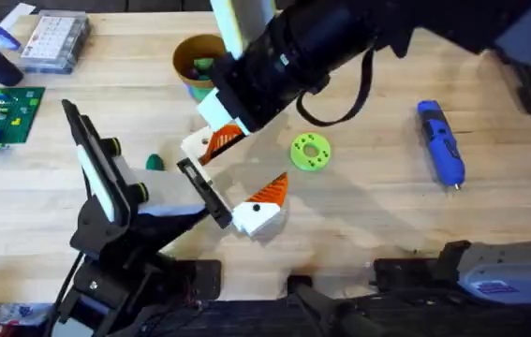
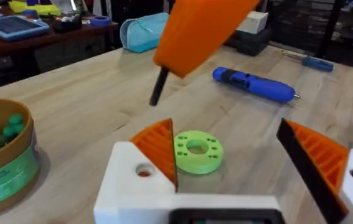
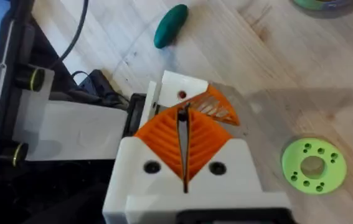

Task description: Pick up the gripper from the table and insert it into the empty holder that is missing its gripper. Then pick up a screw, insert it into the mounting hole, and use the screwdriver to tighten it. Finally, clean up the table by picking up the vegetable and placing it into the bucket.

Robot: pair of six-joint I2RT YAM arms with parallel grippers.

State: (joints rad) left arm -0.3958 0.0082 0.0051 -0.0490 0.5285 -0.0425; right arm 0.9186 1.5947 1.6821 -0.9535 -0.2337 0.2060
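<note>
One vegetable [image 3: 170,25] beyond right hand [image 3: 183,158]

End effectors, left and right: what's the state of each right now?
Left end effector: open, holding nothing.
Right end effector: closed on a thin black screw.

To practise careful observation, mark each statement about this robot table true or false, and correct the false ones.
1. The screwdriver lies on the table, with no arm touching it. True.
2. The ring sits inside the bucket. False: it lies on the table, apart from the bucket.
3. The vegetable lies on the table. True.
4. The right gripper has its jaws wide open. False: they are shut on a thin dark pin.
</note>
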